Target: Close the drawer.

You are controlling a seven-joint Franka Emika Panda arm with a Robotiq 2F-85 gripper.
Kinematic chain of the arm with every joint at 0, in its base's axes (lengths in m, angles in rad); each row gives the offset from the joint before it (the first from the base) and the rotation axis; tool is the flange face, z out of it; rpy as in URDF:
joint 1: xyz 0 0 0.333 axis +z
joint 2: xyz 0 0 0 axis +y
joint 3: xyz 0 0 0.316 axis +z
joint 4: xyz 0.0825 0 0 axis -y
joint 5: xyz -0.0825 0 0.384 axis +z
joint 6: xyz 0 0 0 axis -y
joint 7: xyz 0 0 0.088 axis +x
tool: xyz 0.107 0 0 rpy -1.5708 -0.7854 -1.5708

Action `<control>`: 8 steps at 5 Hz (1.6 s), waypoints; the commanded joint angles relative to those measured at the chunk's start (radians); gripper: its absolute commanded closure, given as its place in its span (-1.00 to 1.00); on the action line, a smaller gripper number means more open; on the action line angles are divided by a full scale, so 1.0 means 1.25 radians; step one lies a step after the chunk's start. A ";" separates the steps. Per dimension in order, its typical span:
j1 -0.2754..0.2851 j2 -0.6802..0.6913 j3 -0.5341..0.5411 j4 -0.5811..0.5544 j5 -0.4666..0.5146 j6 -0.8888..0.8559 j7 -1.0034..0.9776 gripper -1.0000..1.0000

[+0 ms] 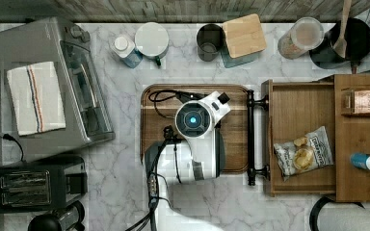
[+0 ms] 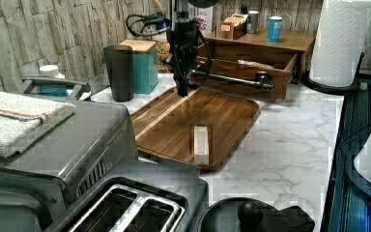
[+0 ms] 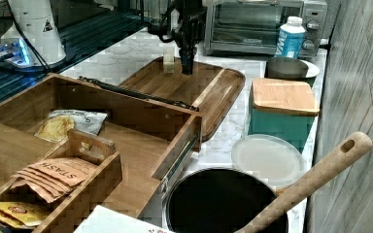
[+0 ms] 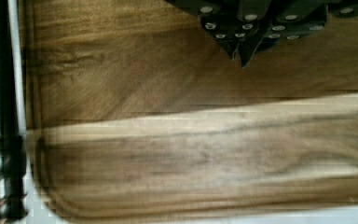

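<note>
Top view, left to right: toaster oven at far left. Wooden tray mid-counter; gripper above it, fingertips pinched together, nothing between them. Black bar handle just beside tray. Drawer at right, pulled out, chip bag inside.

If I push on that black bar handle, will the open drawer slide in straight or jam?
The drawer probably glides easily: a metal runner shows along its side in the right view. The load looks light, just a chip bag. The bar handle spans the front, so an off-centre push might skew it; aim mid-bar.
</note>
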 commanded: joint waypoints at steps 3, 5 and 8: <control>-0.119 0.044 -0.066 0.030 -0.039 0.030 -0.383 1.00; -0.205 0.081 -0.105 0.109 0.016 -0.013 -0.512 1.00; -0.324 0.166 -0.168 0.303 0.136 -0.073 -0.763 1.00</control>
